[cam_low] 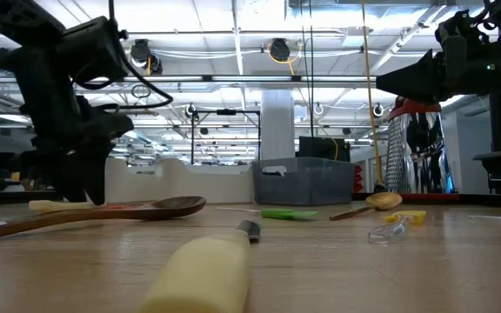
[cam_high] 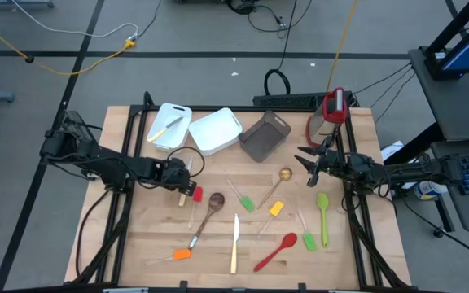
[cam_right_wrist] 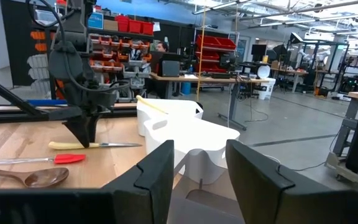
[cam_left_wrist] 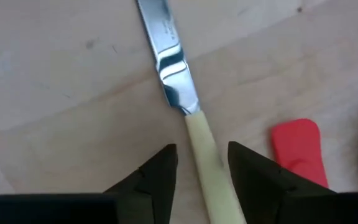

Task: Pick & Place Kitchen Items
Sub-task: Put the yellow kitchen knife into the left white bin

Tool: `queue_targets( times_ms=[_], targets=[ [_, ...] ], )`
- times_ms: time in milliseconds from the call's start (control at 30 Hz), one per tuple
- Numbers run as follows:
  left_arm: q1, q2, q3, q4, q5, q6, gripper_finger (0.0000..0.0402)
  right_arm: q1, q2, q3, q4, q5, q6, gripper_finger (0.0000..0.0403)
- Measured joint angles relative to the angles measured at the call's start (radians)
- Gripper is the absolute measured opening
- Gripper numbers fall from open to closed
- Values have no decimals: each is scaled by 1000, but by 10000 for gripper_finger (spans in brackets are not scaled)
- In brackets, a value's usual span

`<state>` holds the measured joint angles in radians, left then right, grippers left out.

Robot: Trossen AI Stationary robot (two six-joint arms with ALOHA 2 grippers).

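Cream and shiny silver, a knife (cam_left_wrist: 188, 118) lies flat on the wooden table (cam_high: 137, 244). The left claw (cam_left_wrist: 201, 168) hangs right over it. Its two dark fingers (cam_left_wrist: 157, 180) are spread apart, one on each side of the pale handle. The handle runs down the gap between them. I cannot tell if the fingers touch it. The blade points away from the claw.

A small red spatula (cam_left_wrist: 298, 149) lies just beside the knife, on the side of one finger. From above, the left claw (cam_high: 187, 181) sits near the left middle of the table, below a white bin (cam_high: 169, 126).

The right claw (cam_high: 309, 165) is up in the air on the right side of the table, near the red-and-silver machine (cam_high: 332, 110). Its fingers (cam_right_wrist: 151, 180) are spread and hold nothing.

More kitchen things are scattered on the wood between the arms. A brown wooden spoon (cam_high: 210, 210) is close to the red spatula. A second pale knife (cam_high: 235, 244) lies near the front edge. A gold spoon (cam_high: 280, 181), a green spoon (cam_high: 324, 216) and a red spoon (cam_high: 277, 251) lie farther right. An orange spatula (cam_high: 181, 254) sits low on the left. Another knife rests in the white bin.
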<state>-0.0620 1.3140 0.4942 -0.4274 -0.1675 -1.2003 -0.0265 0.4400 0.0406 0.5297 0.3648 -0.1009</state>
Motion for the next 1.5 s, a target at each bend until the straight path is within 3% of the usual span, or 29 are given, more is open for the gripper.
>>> queue_targets(
  times_ms=[467,833,1300,1500],
  targets=[
    [2,1,-1,-149,-48,210,43,0,0,0,-4,0,0,141],
    [-11,2,34,-169,-53,197,33,0,0,0,-4,0,0,141],
    [-12,1,362,-532,-57,258,31,0,0,0,-4,0,0,141],
    [40,0,527,-726,-86,283,31,0,0,0,-4,0,-8,141]
  ],
)
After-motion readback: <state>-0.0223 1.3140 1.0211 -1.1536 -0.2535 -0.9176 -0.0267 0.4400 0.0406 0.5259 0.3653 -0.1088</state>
